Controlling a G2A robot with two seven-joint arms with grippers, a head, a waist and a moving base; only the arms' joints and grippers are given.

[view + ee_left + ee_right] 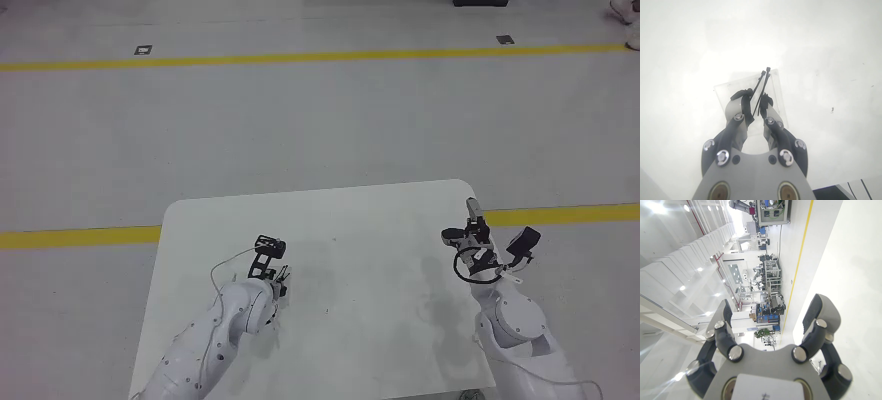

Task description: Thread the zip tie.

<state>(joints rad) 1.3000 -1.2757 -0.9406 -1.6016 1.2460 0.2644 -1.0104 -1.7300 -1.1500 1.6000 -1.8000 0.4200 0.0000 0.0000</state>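
The left tool point(756, 96) points down at the bench point(370, 300) at a slant. Its tape-wrapped fingers point(745, 106) are set to a narrow gap, close over a shallow clear tray point(780, 98). Two black zip ties point(765, 83) lie in that tray side by side. Their square heads are at the end away from the tool, and their tails run back through the gap between the fingers. One finger sits right against the nearer tie, but whether either pad presses on a tie I cannot tell. The tray rests flat on the white bench, turned slightly askew to the tool.

In the top view the left arm point(235, 315) comes up from the bench's near left corner. Its forearm slants inward and its wrist is bent down over the near, left-of-middle part of the top.

The right tool point(771, 300) is spread wide with nothing between its ribbed pads point(811, 309). It is held level and rolled onto its side, looking out past the bench into the hall. In the top view the right arm point(515, 325) stands at the bench's right edge, its forearm reaching away from the robot, with the right tool point(473, 213) above the rounded far right corner. It is well apart from the tray and the ties.
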